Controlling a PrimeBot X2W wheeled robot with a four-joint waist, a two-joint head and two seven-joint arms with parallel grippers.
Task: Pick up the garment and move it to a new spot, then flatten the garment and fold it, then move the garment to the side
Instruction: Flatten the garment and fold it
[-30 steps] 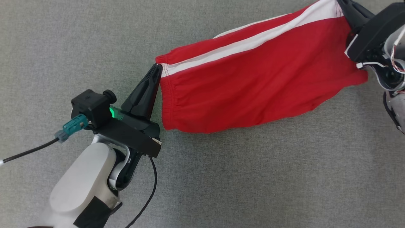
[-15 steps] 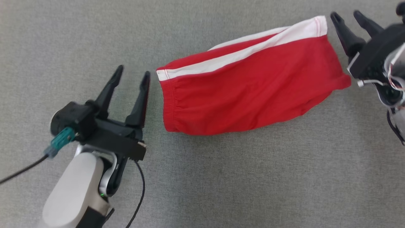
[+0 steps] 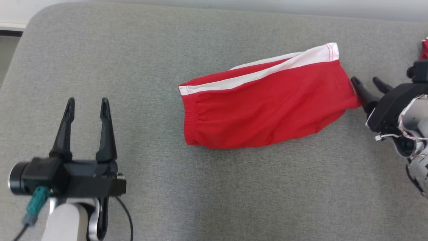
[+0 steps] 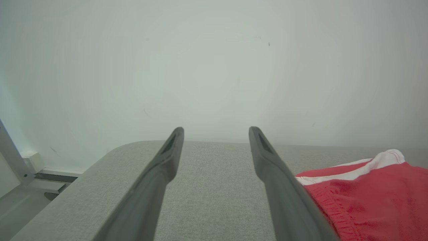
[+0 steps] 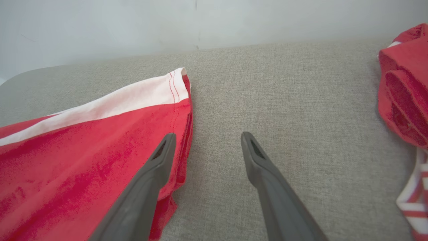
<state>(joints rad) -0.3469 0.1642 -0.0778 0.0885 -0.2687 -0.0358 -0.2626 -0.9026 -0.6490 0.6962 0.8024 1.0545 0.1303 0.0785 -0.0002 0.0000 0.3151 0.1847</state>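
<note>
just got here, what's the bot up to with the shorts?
Nothing is held right now. The red shorts lie flat on the grey pad, apparently folded in half. Both are open: the left end effector sits well clear to the shorts' left, and the right end effector is close beside their hem end. Moving them aside isn't done yet. More red clothing lies further right.
</note>
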